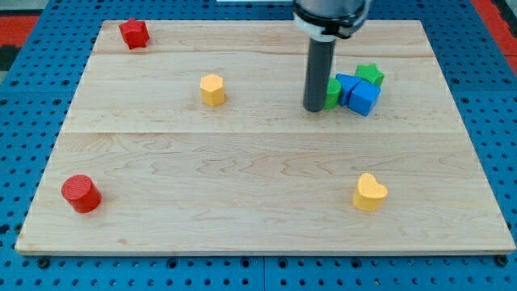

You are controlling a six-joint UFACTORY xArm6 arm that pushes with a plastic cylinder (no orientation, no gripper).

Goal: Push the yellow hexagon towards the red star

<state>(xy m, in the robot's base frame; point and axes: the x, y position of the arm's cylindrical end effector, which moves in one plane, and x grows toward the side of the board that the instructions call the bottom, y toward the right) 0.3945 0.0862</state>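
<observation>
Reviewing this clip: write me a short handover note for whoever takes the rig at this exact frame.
Tip: my tip rests on the board, right of centre, touching or nearly touching a cluster of green and blue blocks.
Task blocks: yellow hexagon sits left of my tip, apart from it. Red star is at the view's top left corner.
Done: nothing visible; hexagon and star are well apart.
Left: bring the tip to the hexagon's lower right side, then push up and left towards the star.

Wooden board (266, 162) carries red, yellow, blue, green blocks.
</observation>
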